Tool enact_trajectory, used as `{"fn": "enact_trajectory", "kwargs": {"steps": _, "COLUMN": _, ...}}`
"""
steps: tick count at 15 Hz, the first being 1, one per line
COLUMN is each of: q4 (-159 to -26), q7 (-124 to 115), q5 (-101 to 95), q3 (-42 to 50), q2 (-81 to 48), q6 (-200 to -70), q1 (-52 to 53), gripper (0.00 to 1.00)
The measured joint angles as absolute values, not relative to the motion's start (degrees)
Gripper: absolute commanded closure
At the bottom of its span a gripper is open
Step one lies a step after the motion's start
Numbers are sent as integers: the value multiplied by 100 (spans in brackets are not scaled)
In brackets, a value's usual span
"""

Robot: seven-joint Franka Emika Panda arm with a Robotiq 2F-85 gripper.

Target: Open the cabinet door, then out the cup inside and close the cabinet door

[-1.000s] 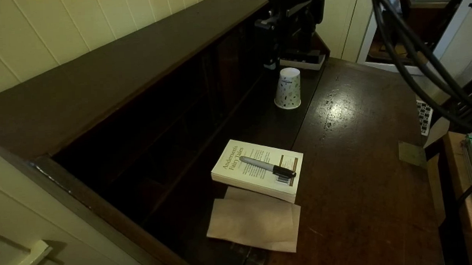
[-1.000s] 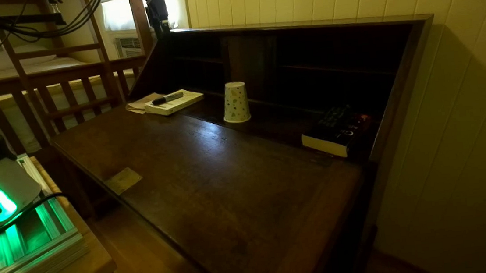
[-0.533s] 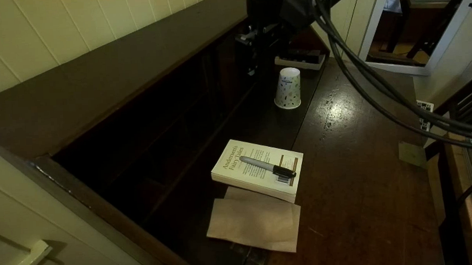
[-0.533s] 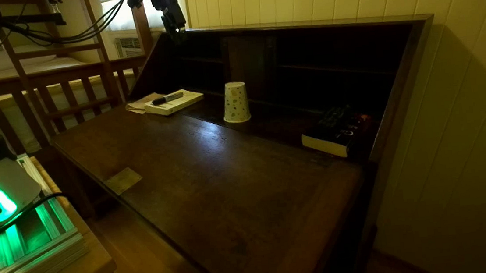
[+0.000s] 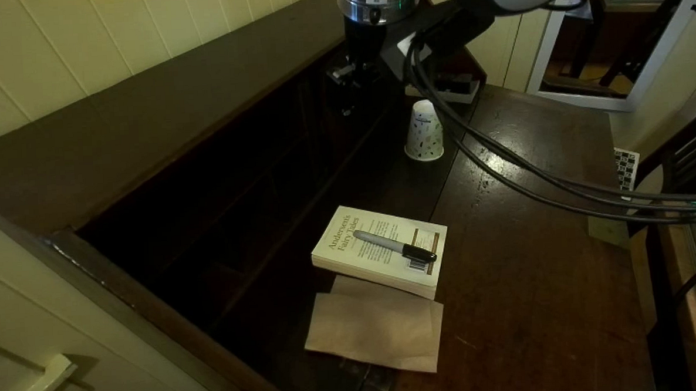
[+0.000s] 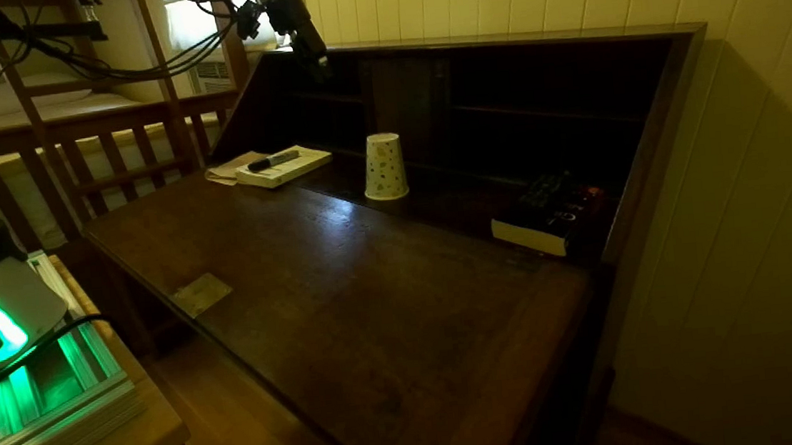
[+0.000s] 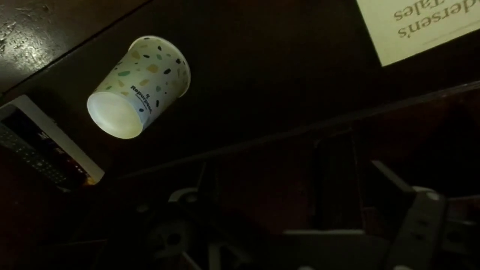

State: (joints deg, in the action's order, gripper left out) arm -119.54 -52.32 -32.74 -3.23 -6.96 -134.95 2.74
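Cup (image 7: pixel 140 80) stands inverted between pale book (image 5: pixel 374 260) and dark book (image 6: pixel 551 214), gripper (image 7: pixel 292 176) spread wide.

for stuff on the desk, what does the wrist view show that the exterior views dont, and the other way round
Only the wrist view: the printed word, legible as "Repurpose", on the white tapered speckled paper cup.

Only the exterior views: the grey cylindrical marker with a black cap and the flat tan paper sheets.

All share: that cup, upside down; the cream rectangular paperback, just a corner of it in the wrist view; and the thick dark-covered book.
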Motion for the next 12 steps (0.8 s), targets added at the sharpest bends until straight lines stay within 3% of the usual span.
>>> {"fn": "enact_trajectory", "kwargs": {"steps": 12, "q4": -11944, "q7": -7698, "q5": -5041, "q3": 74, "q2": -1143, "q6": -14229, "q1": 421, "gripper": 0}}
